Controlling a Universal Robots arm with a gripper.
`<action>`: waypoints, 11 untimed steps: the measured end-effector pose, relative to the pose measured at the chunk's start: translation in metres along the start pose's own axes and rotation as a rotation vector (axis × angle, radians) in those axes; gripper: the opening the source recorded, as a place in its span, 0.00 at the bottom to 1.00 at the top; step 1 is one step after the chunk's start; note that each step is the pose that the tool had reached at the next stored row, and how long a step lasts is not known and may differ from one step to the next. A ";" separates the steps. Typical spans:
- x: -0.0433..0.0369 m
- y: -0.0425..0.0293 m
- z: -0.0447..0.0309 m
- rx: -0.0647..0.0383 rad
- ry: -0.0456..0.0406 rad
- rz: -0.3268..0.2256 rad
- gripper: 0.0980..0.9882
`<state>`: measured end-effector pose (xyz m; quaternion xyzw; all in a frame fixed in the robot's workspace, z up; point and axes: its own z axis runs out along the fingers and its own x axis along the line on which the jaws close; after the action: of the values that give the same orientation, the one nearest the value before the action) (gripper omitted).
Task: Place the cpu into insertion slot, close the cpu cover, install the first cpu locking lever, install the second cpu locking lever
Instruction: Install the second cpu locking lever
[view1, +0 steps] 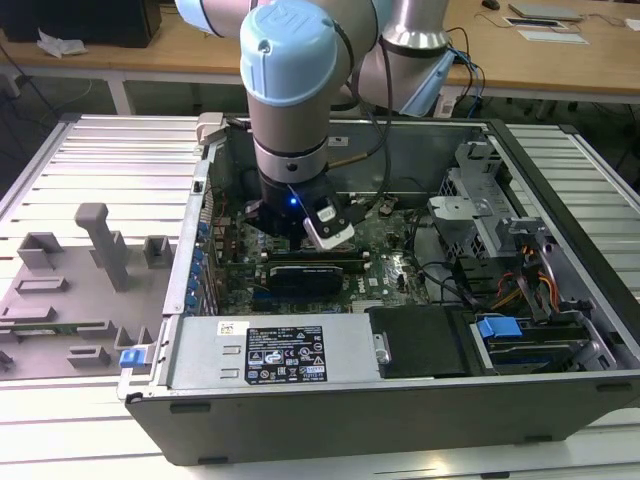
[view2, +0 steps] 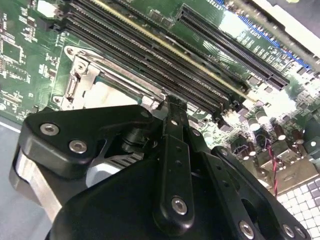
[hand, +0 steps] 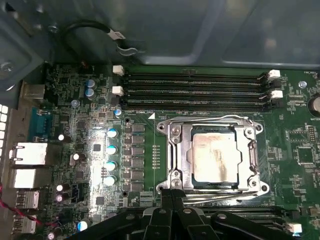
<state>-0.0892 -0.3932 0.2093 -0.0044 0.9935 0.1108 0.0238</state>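
The cpu (hand: 215, 157), with its silvery top, lies in the insertion slot (hand: 260, 129) on the green motherboard (hand: 95, 125). The cpu cover (hand: 181, 150) lies flat over it, framing the chip. One thin wire lever (hand: 210, 119) runs along the socket edge next to the memory slots; another lever (hand: 225, 192) runs along the opposite edge. My gripper (hand: 172, 196) is shut, its fingertips together at that opposite edge, at the socket's corner. In the second wrist view the gripper (view2: 170, 105) tip touches the rim beside the cpu (view2: 107, 95). Whether it presses the lever is hidden.
The arm (view1: 290, 150) reaches down into an open computer case (view1: 400, 400). Long black memory slots (hand: 195, 90) run beside the socket, with capacitors (hand: 111, 150) on the other side. A drive cage and cables (view1: 520, 280) fill the exterior view's right. A grey fixture tray (view1: 90, 290) stands outside the case.
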 end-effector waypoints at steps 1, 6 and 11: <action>0.0003 -0.0006 0.0005 -0.008 0.0000 0.000 0.01; 0.0022 -0.0035 0.0074 -0.031 0.0012 -0.004 0.01; 0.0026 -0.0045 0.0121 -0.039 0.0017 -0.006 0.01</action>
<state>-0.0911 -0.3949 0.1965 -0.0079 0.9912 0.1299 0.0232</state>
